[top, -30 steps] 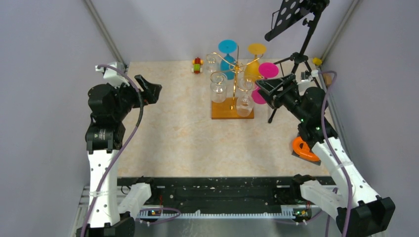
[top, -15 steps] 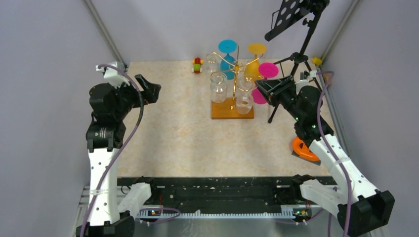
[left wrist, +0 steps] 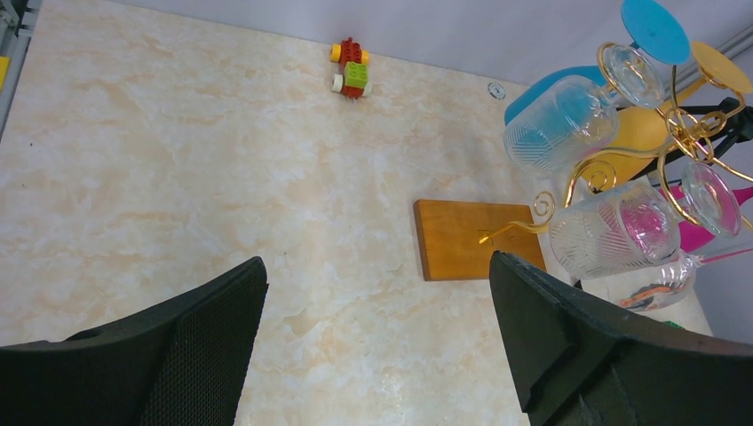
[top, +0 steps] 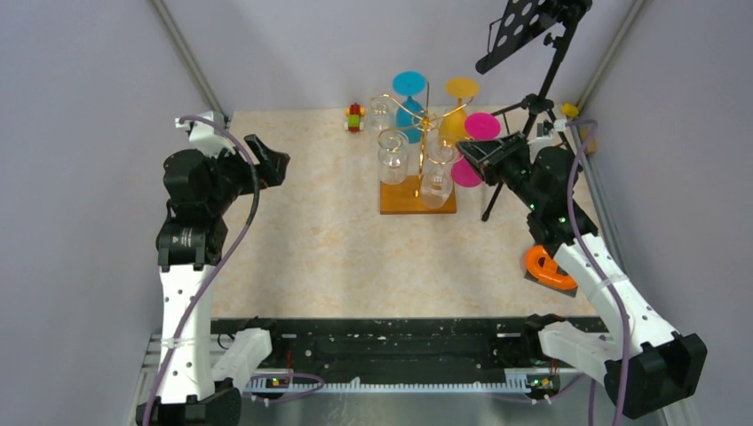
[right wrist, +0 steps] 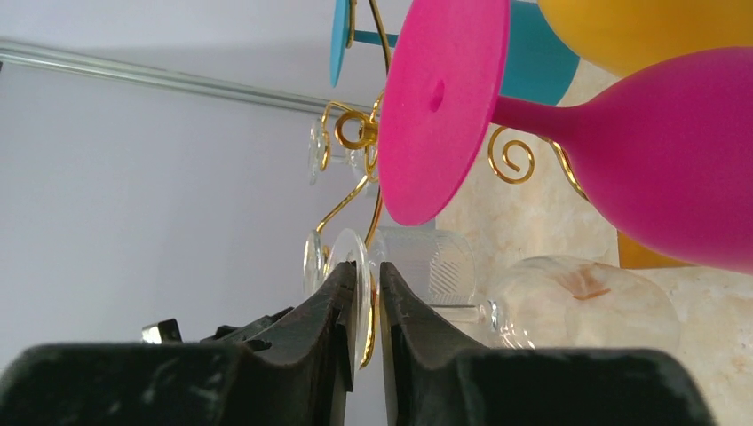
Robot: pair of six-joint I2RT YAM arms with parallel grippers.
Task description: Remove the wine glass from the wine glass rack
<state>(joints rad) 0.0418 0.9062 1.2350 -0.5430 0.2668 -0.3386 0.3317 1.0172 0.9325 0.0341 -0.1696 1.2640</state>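
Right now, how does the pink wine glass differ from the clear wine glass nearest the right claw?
The pink wine glass is opaque magenta; the clear wine glass is see-through. The clear glass's foot sits in the narrow gap between the fingers of the right claw; the pink glass's foot is outside that gap. Both hang upside down from the gold wine glass rack.

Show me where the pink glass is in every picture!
Top external: the pink glass hangs on the right side of the rack.
Left wrist: only a pink bit shows at the right edge, behind a clear glass.
Right wrist: it looks huge and fills the upper right.
Shared landmark: the gold wire rack.
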